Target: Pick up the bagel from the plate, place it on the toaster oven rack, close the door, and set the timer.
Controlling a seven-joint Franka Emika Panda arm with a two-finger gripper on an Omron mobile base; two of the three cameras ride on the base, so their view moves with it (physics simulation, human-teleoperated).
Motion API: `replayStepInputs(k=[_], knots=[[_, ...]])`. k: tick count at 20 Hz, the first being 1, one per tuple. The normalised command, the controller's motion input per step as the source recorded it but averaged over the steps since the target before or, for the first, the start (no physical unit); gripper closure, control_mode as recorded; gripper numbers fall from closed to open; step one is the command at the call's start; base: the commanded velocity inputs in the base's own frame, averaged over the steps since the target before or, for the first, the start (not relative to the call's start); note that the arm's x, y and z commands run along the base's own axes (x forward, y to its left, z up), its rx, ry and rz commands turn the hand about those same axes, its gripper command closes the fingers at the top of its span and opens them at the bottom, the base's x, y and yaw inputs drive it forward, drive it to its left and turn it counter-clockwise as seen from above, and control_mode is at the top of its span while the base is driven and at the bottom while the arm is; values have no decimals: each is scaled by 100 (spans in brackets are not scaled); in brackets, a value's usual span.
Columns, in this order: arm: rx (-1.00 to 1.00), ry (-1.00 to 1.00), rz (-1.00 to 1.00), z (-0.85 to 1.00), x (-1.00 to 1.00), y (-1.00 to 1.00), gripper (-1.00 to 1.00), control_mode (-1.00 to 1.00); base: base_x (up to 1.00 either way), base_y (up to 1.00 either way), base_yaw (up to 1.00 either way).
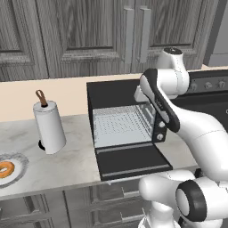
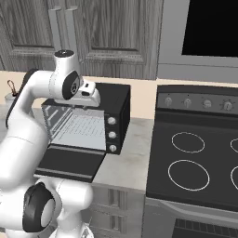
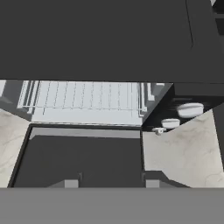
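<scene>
Left base view: bagel (image 1: pixel 6 169) lies flat on the plate (image 1: pixel 20 165) at the far left edge of the marble tabletop (image 1: pixel 75 160), hole facing up; as a ring it has no long axis to call. Paper towel roll (image 1: pixel 49 127) stands upright just behind and right of the plate, apart from it. Black toaster oven (image 1: pixel 113 95) sits mid-tabletop, well apart from the bagel, its door (image 1: pixel 131 161) dropped flat toward the camera, long axis running left-right, silver bar handle (image 1: pixel 133 170) along the near edge. Toaster oven rack (image 1: pixel 120 124) lies level inside the cavity, long side left-right. White arm arches over the oven's right side, covering part of the knob column (image 1: pixel 160 131). Right base view: oven seen from its right, three knobs (image 2: pixel 111 135) stacked on the front panel, door (image 2: pixel 69 163) down and flat, rack (image 2: pixel 81 130) level inside; the arm's hand hangs above the oven top, fingers hidden behind the wrist. Black stove (image 2: pixel 195 162) with ring burners stands right of the tabletop. Hand view: looking down at the open door (image 3: pixel 81 159) and the rack (image 3: pixel 87 98) beyond it, wires running front to back. The end effector (image 3: pixel 108 183) shows two light grey tips with a moderate gap, nothing between them; cannot tell if that counts as spread or closing.
</scene>
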Motion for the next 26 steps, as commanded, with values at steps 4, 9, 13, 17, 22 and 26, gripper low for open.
replayStepInputs(k=[4,9,13,17,22,26], knots=[[0,0,0,0,-7,1,-100,-100,0,0,0],[-5,0,0,-7,-42,29,-100,-100,0,0,0],[-5,-1,0,-17,-35,47,-100,-100,0,0,0],[-2,0,0,-35,-16,43,-100,-100,0,0,0],[0,0,0,-46,-1,34,-100,-100,0,0,0],[0,0,-1,-46,9,28,-100,-100,0,0,0]])
